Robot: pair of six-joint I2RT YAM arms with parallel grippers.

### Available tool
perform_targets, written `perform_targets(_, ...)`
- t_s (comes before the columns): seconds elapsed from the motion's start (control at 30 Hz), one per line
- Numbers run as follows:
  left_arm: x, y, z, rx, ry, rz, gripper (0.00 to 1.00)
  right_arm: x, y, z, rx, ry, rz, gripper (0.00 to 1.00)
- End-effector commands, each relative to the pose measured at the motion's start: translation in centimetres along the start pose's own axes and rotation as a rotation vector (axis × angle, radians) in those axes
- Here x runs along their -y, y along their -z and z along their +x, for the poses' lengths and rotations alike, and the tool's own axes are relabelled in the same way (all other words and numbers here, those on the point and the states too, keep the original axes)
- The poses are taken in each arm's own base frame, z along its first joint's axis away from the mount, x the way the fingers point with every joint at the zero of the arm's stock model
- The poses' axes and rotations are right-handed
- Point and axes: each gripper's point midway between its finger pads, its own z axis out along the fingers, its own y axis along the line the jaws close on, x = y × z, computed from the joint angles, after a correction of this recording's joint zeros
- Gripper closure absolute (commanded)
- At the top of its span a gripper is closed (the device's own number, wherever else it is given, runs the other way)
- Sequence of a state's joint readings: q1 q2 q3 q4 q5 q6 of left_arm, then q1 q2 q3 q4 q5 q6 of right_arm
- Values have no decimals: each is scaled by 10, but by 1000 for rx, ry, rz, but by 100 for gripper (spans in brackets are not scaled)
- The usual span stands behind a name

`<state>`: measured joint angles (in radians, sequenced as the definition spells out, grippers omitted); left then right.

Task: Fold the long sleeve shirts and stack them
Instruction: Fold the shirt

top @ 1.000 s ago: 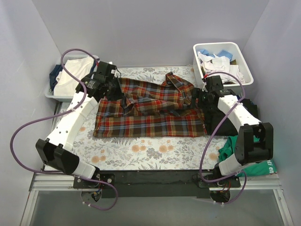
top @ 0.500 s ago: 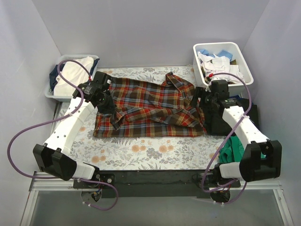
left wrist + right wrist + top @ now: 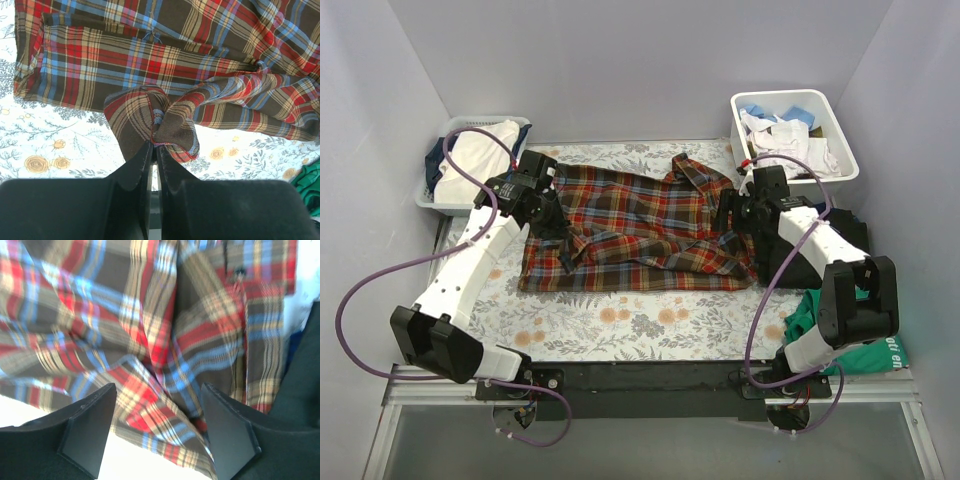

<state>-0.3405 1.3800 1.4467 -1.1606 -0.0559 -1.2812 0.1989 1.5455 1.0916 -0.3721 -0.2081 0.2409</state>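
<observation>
The plaid long sleeve shirt (image 3: 645,235) lies spread across the middle of the floral table, collar at the far side. My left gripper (image 3: 557,228) is shut on a bunched fold of it near its left edge. The left wrist view shows the fingertips (image 3: 154,148) pinching the plaid fold (image 3: 170,120) well above the table. My right gripper (image 3: 730,215) is open, just above the shirt's right edge. In the right wrist view the gripper (image 3: 157,390) has plaid cloth (image 3: 150,340) between its spread fingers, not held. A black folded garment (image 3: 850,232) lies at the right, partly under the right arm.
A white bin (image 3: 840,130) of white and blue clothes stands at the far right. A basket (image 3: 432,190) with white cloth stands at the far left. A green garment (image 3: 808,315) lies near the right arm's base. The floral table (image 3: 620,320) shows in front of the shirt.
My left gripper has pulled its fold of the shirt toward the near left, so the heaped cloth in the middle lies flatter. My right gripper has shifted slightly left.
</observation>
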Motion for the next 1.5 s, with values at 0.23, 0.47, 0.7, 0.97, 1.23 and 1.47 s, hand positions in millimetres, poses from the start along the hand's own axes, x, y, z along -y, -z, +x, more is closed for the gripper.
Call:
perform_targets(0.23, 11, -4, -3, -11, 1, 46, 94, -3, 9, 45, -108, 90, -63, 73)
perform_targets(0.47, 8, -8, 2, -27, 1, 38, 94, -3, -9, 47, -162, 92, -69, 61)
perform_targets(0.7, 7, -8, 5, -32, 4, 42, 94, 2, -18, 50, -188, 88, -44, 49)
perform_targets(0.97, 6, -11, 8, -37, -1, 39, 94, 4, -21, 27, -147, 105, -12, 44)
perform_targets(1.23, 5, -12, 9, -39, -4, 37, 94, -6, -25, 42, -191, 114, -55, 46)
perform_targets(1.47, 4, -13, 10, -37, -3, 39, 94, -1, -17, 67, -222, 104, -31, 46)
